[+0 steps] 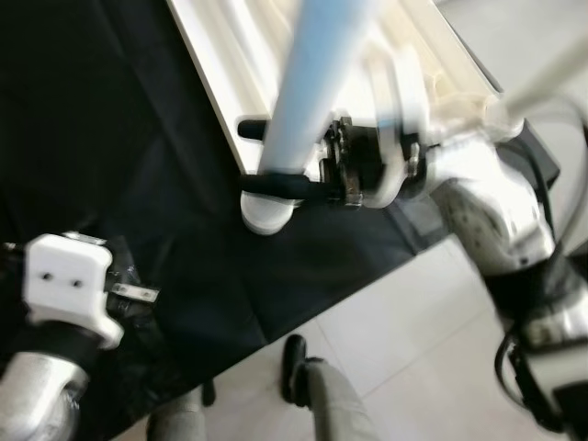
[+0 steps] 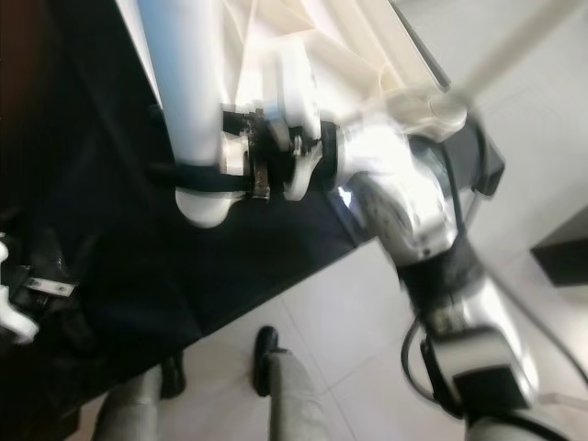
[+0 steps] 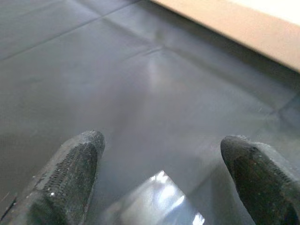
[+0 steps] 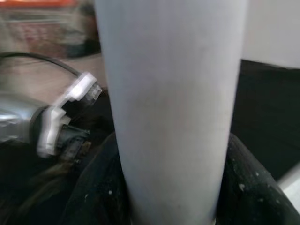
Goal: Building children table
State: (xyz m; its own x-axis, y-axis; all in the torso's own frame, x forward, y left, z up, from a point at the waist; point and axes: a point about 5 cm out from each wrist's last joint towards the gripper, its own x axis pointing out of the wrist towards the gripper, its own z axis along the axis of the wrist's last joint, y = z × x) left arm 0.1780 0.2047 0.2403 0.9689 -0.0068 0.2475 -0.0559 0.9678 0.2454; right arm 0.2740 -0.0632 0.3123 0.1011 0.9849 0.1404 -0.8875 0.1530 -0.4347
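Observation:
A pale blue-white table leg (image 1: 308,101) stands upright near the edge of the white upturned tabletop (image 1: 239,55). My right gripper (image 1: 266,156) is shut on the leg near its lower end, one black finger on each side. The right wrist view has the leg (image 4: 171,108) between the two fingers (image 4: 248,187). My left gripper (image 3: 161,183) is open over the black cloth (image 3: 140,93), low at the left, holding nothing. Its white wrist (image 1: 64,285) is at the lower left.
The black cloth (image 1: 110,138) covers the work table under the tabletop. Light floor tiles (image 1: 404,340) lie to the lower right. A tan board edge (image 3: 243,23) lies past the left gripper. A person's legs and feet (image 1: 303,377) stand at the cloth's edge.

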